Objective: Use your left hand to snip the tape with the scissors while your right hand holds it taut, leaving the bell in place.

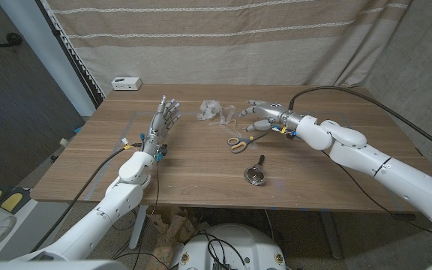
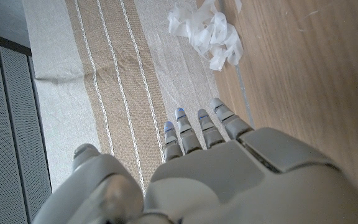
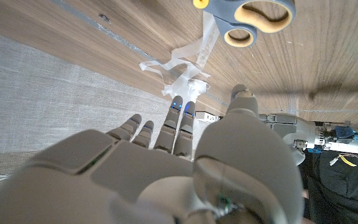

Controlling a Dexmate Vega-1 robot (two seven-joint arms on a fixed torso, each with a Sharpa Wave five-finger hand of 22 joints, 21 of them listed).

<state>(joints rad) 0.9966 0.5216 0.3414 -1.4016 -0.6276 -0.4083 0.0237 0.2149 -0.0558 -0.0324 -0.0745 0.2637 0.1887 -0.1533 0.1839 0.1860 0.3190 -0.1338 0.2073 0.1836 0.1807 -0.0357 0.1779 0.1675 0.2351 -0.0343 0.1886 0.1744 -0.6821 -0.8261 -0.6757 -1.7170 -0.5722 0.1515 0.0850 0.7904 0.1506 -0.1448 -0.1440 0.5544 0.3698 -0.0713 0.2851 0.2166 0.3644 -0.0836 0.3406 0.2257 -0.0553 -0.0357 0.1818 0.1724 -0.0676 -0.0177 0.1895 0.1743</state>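
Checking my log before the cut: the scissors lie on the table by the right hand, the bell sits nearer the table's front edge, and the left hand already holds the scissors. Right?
Not quite. The head view shows the left hand empty, fingers apart, well away from the scissors. The scissors do lie by the right hand, with the bell nearer the front edge.

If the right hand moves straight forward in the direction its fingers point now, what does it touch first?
Probably the clear tape: the right hand points toward it across the table, and in the right wrist view the strip lies just past the fingertips. Depth is uncertain.
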